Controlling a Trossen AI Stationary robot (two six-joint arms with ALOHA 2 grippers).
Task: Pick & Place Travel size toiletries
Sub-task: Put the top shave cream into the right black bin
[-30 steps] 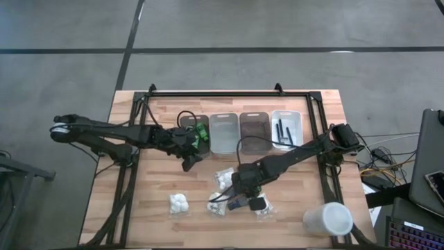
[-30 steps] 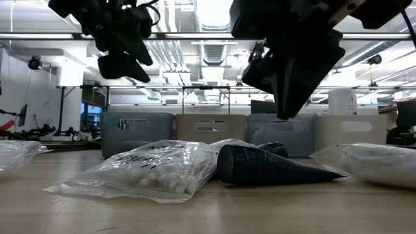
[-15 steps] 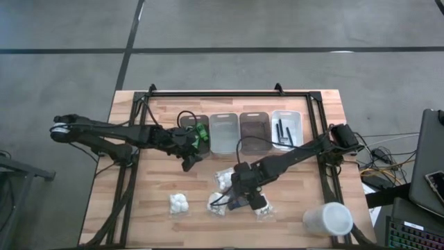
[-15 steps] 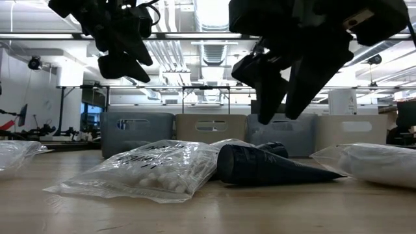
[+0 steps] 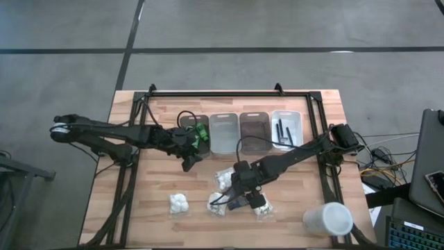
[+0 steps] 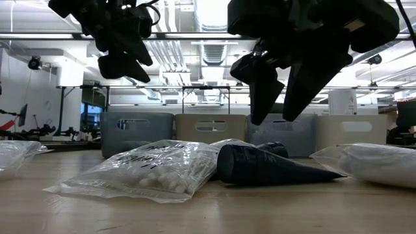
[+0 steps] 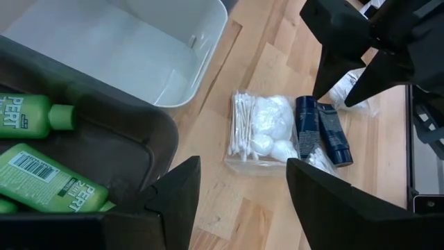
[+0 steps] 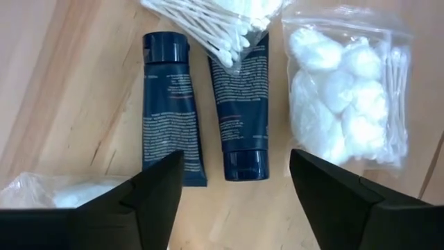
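Two dark blue tubes [image 8: 173, 104] [image 8: 239, 104] lie flat side by side on the table, among clear packets of white puffs [image 8: 343, 97] and cotton swabs [image 8: 222, 21]. My right gripper [image 8: 236, 201] hangs open and empty just above the tubes; it also shows in the high view [image 5: 244, 191] and the low view [image 6: 283, 97]. My left gripper [image 5: 193, 160] is open and empty beside the dark bin [image 5: 196, 139], which holds green bottles [image 7: 35, 114]. Thin dark sticks [image 5: 283, 132] lie in the white bin [image 5: 297, 119].
Four bins stand in a row at the back: dark, clear [image 5: 224, 132], brown [image 5: 254, 128] and white. More puff packets lie at the front left [image 5: 180, 203] and front middle [image 5: 216, 205]. A large white cup [image 5: 328, 219] lies at the front right corner.
My right gripper has turned over the dark tubes and moved slightly toward the table's left. In the low view its fingers showed as one mass and now stand apart. My left arm has kept still.
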